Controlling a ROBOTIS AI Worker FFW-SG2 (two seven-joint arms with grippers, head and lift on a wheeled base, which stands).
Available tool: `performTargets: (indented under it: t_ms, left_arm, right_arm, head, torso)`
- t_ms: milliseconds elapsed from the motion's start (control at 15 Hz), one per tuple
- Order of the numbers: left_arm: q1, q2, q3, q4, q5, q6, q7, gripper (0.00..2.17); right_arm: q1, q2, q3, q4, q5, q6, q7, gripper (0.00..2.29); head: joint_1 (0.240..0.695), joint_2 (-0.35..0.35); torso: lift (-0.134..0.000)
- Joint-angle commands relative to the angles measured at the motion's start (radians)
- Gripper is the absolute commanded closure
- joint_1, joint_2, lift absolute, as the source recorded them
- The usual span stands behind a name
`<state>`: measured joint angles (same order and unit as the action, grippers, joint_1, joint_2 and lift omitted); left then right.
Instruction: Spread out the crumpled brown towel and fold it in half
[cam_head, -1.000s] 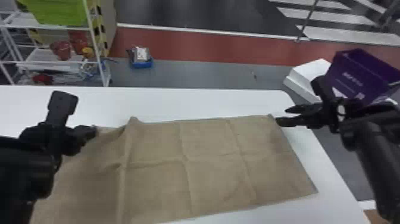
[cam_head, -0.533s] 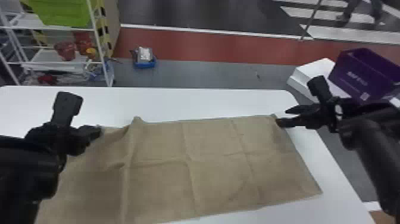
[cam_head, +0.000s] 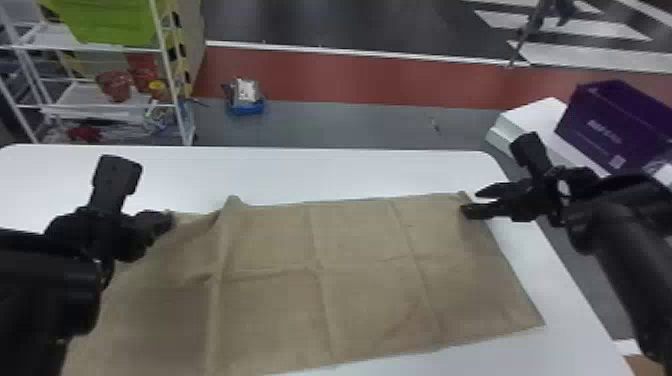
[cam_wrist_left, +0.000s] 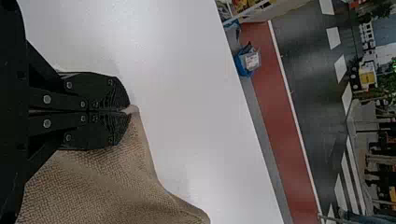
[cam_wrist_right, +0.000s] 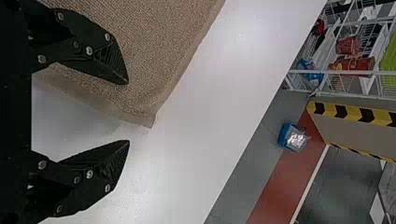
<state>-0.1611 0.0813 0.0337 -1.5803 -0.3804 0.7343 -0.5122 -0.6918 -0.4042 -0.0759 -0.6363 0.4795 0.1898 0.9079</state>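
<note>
Left tool (cam_wrist_left: 129, 111) pinches a corner of the brown towel (cam_head: 360, 300), spread mostly flat on the bench (cam_head: 350, 172); right tool (cam_wrist_right: 128, 112) open at its far right corner. Spreading judged nearly done; next, grip that corner, then fold.

Free tabletop (cam_head: 320, 172) beyond the towel (cam_head: 365, 235)

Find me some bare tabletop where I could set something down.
The widest bare strip runs between the towel and the far edge of the table. A narrower one lies along the towel's right edge. It's crowded far left, where the left gripper pinches the towel, and at its far right corner, by the open right gripper.
</note>
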Motion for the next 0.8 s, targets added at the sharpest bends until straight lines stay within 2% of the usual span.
performTargets:
  t_ms: [0, 133, 267, 467, 733]
  left_arm:
    - [0.0, 0.002, 0.0, 0.0, 0.0, -0.002, -0.005, 1.18]
    - [0.0, 0.003, 0.0, 0.0, 0.0, -0.002, -0.005, 1.18]
    - [-0.002, 0.003, 0.005, 0.002, 0.0, -0.002, -0.005, 1.18]
    - [0.0, 0.003, 0.012, -0.004, 0.003, -0.002, -0.005, 1.18]
    - [0.014, 0.003, 0.014, -0.03, 0.005, -0.014, 0.003, 1.18]
  right_arm:
    - [-0.002, 0.002, 0.005, 0.001, 0.002, 0.003, 0.0, 0.59]
    - [-0.002, 0.004, 0.007, 0.001, 0.002, -0.003, 0.002, 0.88]
    - [0.001, 0.002, 0.005, 0.001, -0.005, -0.013, 0.016, 1.28]
    - [0.049, -0.008, -0.036, -0.054, -0.025, -0.062, 0.077, 1.4]
    - [0.173, -0.008, -0.122, -0.223, -0.048, -0.077, 0.129, 1.42]
  head:
    - [0.695, -0.145]
    - [0.695, -0.144]
    - [0.695, -0.141]
    - [0.695, -0.133]
    - [0.695, -0.132]
  torso:
    - [-0.124]
    - [-0.124]
    - [-0.124]
    - [-0.124]
    - [-0.124]
